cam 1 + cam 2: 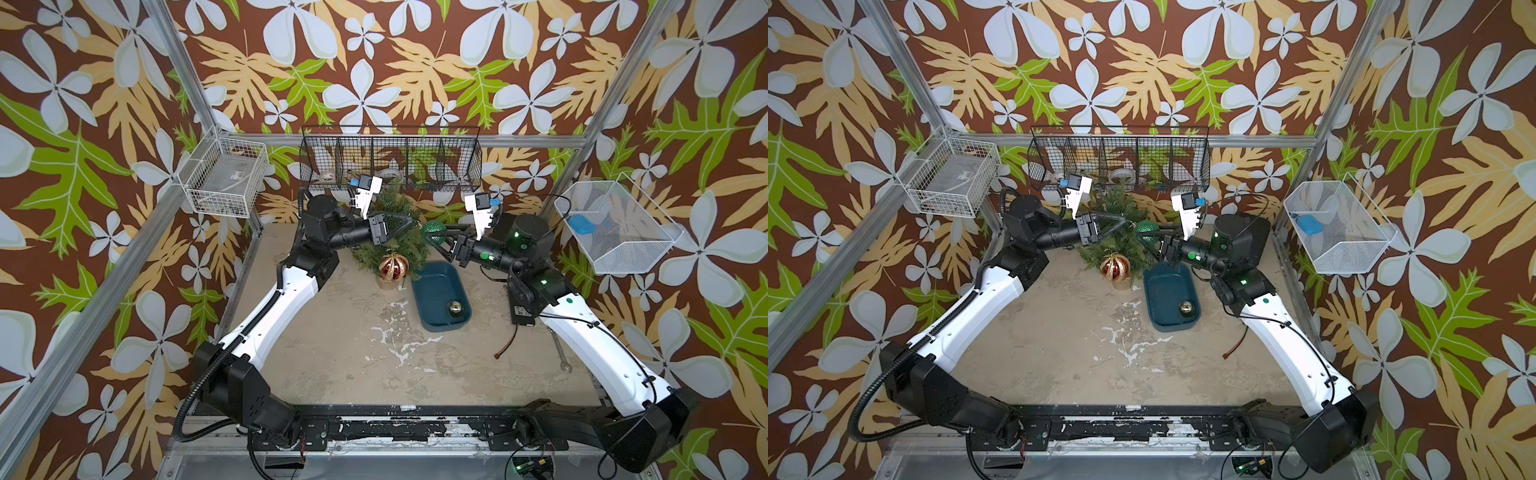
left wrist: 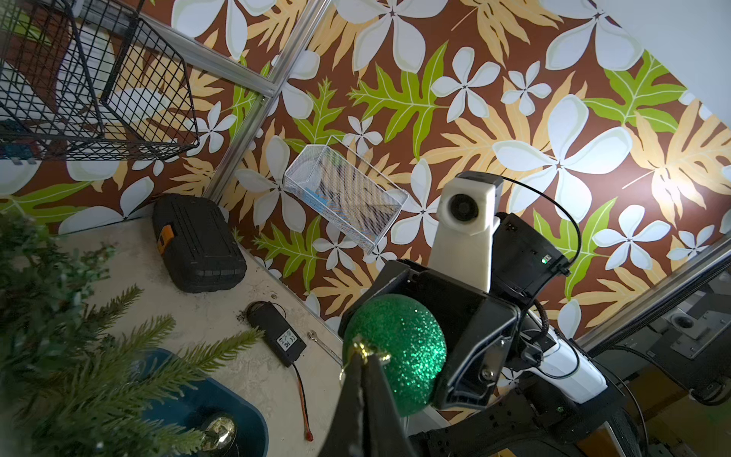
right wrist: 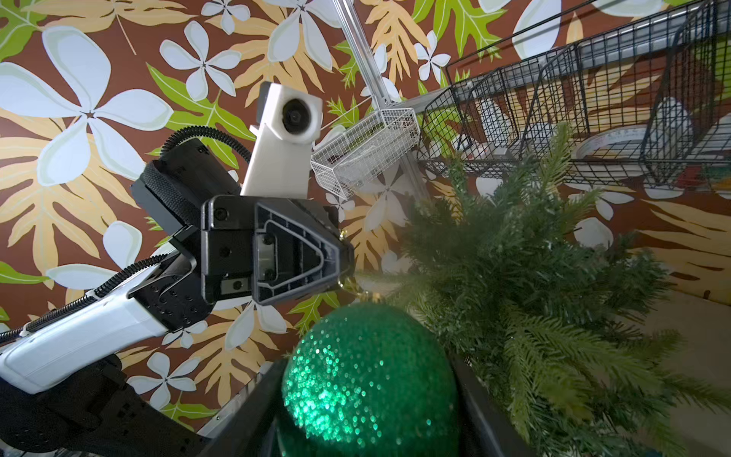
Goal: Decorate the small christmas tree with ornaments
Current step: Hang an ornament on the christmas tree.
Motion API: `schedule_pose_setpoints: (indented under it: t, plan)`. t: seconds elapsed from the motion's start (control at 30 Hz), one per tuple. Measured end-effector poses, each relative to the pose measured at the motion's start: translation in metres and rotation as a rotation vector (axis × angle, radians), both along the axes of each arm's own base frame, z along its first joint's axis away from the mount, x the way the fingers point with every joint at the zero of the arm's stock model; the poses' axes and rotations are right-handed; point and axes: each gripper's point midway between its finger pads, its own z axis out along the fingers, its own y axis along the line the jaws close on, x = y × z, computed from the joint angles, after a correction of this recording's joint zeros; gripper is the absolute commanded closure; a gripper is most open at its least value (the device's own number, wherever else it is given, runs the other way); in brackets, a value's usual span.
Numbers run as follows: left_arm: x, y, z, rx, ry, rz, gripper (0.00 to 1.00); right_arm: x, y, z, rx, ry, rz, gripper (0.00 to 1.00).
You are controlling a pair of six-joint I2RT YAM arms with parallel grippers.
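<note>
The small christmas tree [image 1: 395, 245] [image 1: 1121, 239] [image 3: 534, 277] stands at the back of the table in a tan pot. A red-gold-white striped ornament [image 1: 392, 267] [image 1: 1115, 266] hangs low on its front. My right gripper [image 1: 432, 237] [image 3: 368, 395] is shut on the green glitter ornament [image 1: 432, 230] [image 1: 1146, 228] [image 2: 403, 348] beside the tree's right side. My left gripper [image 1: 412, 224] [image 2: 366, 354] reaches across the tree and is shut on that ball's gold cap. A small gold ornament [image 1: 454, 307] [image 2: 219, 433] lies in the blue tray [image 1: 436, 282].
A black wire basket [image 1: 390, 162] hangs on the back wall, with white baskets at the left [image 1: 224, 178] and the right [image 1: 615, 224]. A black case [image 2: 197, 245], a battery pack [image 1: 521, 307] with a wire and a wrench [image 1: 559, 349] lie along the right edge.
</note>
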Motion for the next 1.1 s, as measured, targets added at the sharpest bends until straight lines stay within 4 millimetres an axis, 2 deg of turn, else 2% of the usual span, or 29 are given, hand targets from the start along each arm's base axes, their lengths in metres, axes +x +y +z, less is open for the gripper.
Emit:
schedule_pose_setpoints:
  t: [0.13,0.33,0.6,0.87,1.1]
  plan:
    - [0.011,-0.003,-0.001,0.023,0.013,0.016,1.00,0.009,-0.002,0.005,0.004,-0.012,-0.017,0.45]
    - [0.030,-0.007,0.006,0.053,0.004,0.051,1.00,0.028,-0.008,-0.002,-0.004,0.011,-0.045,0.45]
    - [0.052,-0.009,-0.003,0.109,0.047,0.110,1.00,0.050,-0.011,-0.014,-0.012,0.048,-0.058,0.45]
    - [0.076,-0.010,-0.012,0.151,0.107,0.174,1.00,0.069,-0.011,-0.018,-0.003,0.061,-0.060,0.45]
    - [0.085,-0.009,-0.025,0.181,0.152,0.201,1.00,0.087,-0.008,-0.027,0.000,0.083,-0.055,0.45]
